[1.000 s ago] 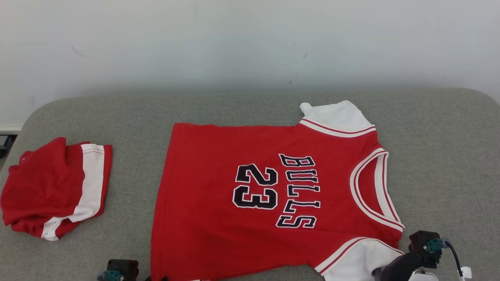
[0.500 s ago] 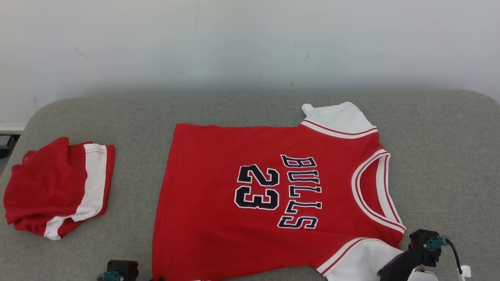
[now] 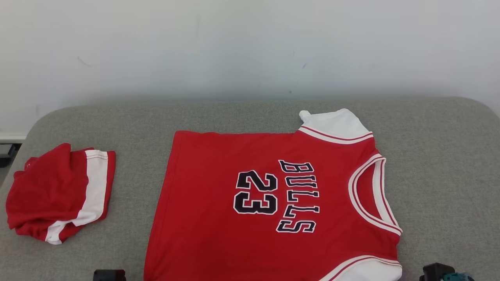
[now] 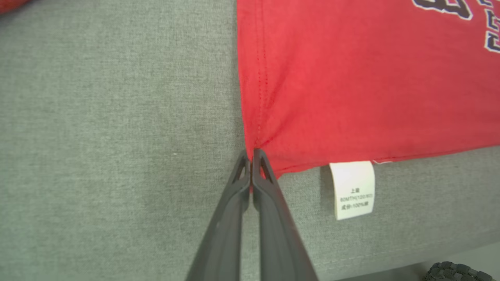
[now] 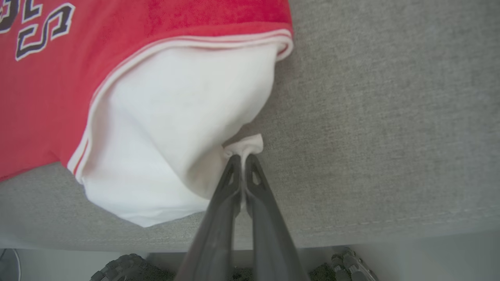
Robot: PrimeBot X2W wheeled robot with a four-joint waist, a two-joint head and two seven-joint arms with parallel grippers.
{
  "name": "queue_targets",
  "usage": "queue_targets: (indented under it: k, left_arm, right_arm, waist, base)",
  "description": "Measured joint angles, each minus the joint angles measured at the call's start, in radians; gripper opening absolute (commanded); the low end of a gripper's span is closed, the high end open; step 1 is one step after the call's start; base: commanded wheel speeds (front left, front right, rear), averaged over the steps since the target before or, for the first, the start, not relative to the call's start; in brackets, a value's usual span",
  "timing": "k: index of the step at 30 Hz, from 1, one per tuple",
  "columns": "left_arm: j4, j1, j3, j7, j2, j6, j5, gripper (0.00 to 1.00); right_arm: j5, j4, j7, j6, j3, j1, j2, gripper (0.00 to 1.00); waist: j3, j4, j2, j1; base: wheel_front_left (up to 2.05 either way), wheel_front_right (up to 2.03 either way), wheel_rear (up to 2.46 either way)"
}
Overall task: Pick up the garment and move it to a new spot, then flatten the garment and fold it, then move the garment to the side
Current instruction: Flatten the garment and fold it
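The red jersey (image 3: 269, 203) lies flat, print up, in the middle of the grey table (image 3: 441, 156), with its near side along the table's front edge. The left gripper (image 4: 251, 156) has its fingers pressed together on the jersey's bottom corner at the table's front, close to a white label (image 4: 352, 189). The right gripper (image 5: 242, 160) pinches a fold of the white sleeve (image 5: 175, 128) near the table's front edge. A bunched red and white garment (image 3: 58, 191) sits at the table's left end.
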Motion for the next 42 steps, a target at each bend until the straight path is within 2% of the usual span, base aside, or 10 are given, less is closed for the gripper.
queue_targets:
  k: [11, 16, 19, 23, 28, 34, 39, 42]
  left_arm:
    - [-0.099, 0.018, 0.006, -0.025, 0.0, 0.012, -0.01, 0.0]
    - [-0.127, 0.017, 0.007, -0.025, 0.002, 0.017, -0.01, 0.0]
    - [-0.144, 0.011, 0.007, -0.023, 0.005, 0.025, -0.01, 0.0]
    - [-0.152, -0.01, 0.007, -0.011, 0.008, 0.026, -0.006, 0.0]
    - [-0.171, -0.025, 0.007, 0.003, 0.009, 0.035, 0.001, 0.0]
    - [-0.182, -0.018, 0.011, 0.014, 0.014, 0.037, 0.001, 0.0]
    - [-0.187, -0.043, 0.009, 0.032, 0.015, 0.042, 0.001, 0.0]
    - [-0.188, -0.087, 0.007, 0.045, 0.012, 0.043, 0.004, 0.0]
  right_arm:
    - [0.237, -0.327, 0.0, 0.109, -0.072, 0.096, 0.014, 0.0]
    - [0.304, -0.416, 0.0, 0.116, -0.102, 0.095, 0.017, 0.0]
    - [0.333, -0.448, 0.012, 0.112, -0.111, 0.071, 0.017, 0.0]
    - [0.343, -0.466, 0.04, 0.091, -0.102, 0.05, 0.017, 0.0]
    - [0.318, -0.469, 0.097, 0.075, -0.074, 0.107, 0.011, 0.0]
    - [0.314, -0.498, 0.117, 0.039, -0.096, 0.115, 0.002, 0.0]
    - [0.304, -0.502, 0.119, -0.003, -0.116, 0.052, 0.003, 0.0]
    - [0.294, -0.489, 0.122, -0.016, -0.114, 0.001, 0.004, 0.0]
  waist:
    - [-0.016, -0.011, 0.0, 0.0]
    - [-0.018, -0.013, -0.0001, 0.0]
    - [-0.017, -0.014, 0.0, 0.0]
    - [-0.013, -0.012, 0.0, 0.0]
    - [-0.005, 0.0, 0.0, 0.0]
    - [0.002, 0.002, 0.0, 0.0]
    - [0.012, -0.002, 0.0, 0.0]
    - [0.025, -0.004, 0.0, 0.0]
  base:
    - [0.0, 0.0, 0.0]
    - [0.0, 0.0, 0.0]
    - [0.0, 0.0, 0.0]
    - [0.0, 0.0, 0.0]
    - [0.0, 0.0, 0.0]
    - [0.0, 0.0, 0.0]
    - [0.0, 0.0, 0.0]
    - [0.0, 0.0, 0.0]
